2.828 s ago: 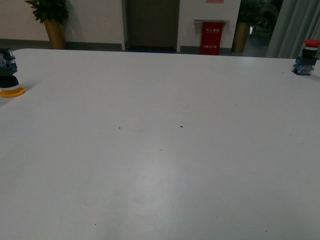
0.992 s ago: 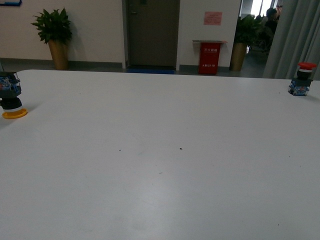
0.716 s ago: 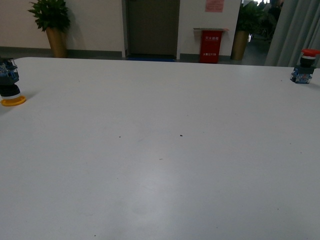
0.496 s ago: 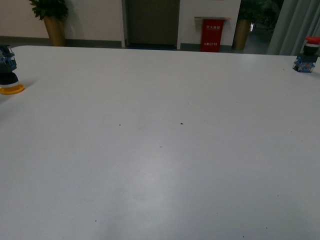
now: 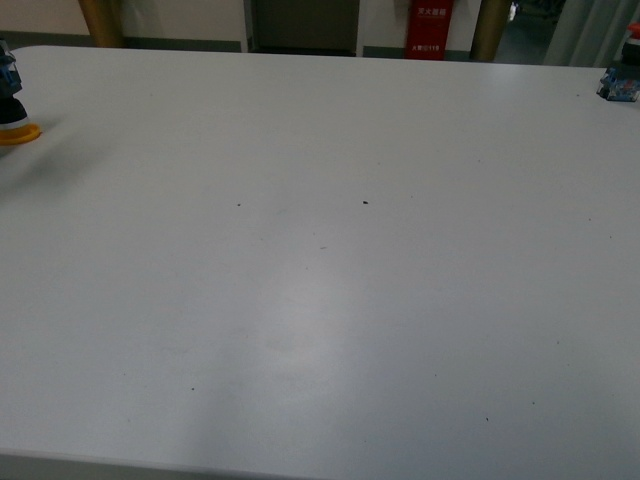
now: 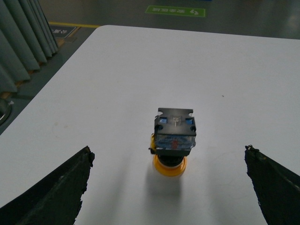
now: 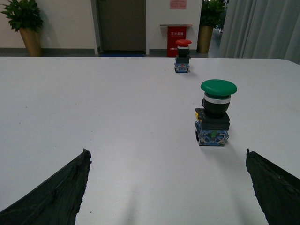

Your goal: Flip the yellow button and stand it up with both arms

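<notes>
Only the front view has dipped; the yellow button [image 6: 174, 140] stays cap-down at the far left of the bench [image 5: 320, 300], before the left hand [image 6: 168, 187], which like the right hand [image 7: 166, 187] gapes empty, so flipping remains undone

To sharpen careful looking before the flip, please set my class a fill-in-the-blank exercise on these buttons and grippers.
The yellow button stands with its cap facing ____. The left gripper is ____, gripping nothing. The mushroom button nearest the right gripper has a ____ cap.
Missing words: down; open; green.
</notes>
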Robot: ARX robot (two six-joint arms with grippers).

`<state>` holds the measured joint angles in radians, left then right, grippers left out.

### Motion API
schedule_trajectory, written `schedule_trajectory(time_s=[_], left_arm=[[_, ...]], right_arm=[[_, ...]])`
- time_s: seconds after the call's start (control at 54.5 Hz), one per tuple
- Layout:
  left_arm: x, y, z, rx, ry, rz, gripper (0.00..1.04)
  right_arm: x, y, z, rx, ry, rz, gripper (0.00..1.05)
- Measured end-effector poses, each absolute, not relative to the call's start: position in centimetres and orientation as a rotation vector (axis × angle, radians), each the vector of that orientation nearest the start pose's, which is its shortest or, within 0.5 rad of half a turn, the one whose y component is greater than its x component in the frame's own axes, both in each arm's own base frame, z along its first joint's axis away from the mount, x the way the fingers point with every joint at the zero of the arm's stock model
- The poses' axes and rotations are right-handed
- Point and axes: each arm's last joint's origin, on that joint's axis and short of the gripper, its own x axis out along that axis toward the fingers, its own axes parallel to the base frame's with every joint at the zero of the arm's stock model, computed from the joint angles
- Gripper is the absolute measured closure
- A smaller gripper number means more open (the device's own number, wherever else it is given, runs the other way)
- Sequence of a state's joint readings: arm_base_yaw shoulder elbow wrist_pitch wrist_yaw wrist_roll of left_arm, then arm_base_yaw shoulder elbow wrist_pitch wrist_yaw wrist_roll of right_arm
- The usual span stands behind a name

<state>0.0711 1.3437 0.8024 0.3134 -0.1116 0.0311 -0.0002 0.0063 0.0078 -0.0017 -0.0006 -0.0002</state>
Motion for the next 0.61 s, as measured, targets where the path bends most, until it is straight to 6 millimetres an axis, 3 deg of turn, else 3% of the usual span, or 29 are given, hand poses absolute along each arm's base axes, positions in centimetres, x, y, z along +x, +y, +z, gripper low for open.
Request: schedule_trajectory(time_s=[0.165, 0.606], left_arm=[[30.8, 1.5, 25.7, 0.063, 0.247, 0.183, 0.07], [31.4, 1.4, 25.4, 0.074, 0.255, 0.218, 0.07]], right_arm=[[9.8, 0.0, 16.6, 0.000, 0.000, 0.000, 0.07], [9.8, 0.0, 16.6, 0.000, 0.000, 0.000, 0.07]])
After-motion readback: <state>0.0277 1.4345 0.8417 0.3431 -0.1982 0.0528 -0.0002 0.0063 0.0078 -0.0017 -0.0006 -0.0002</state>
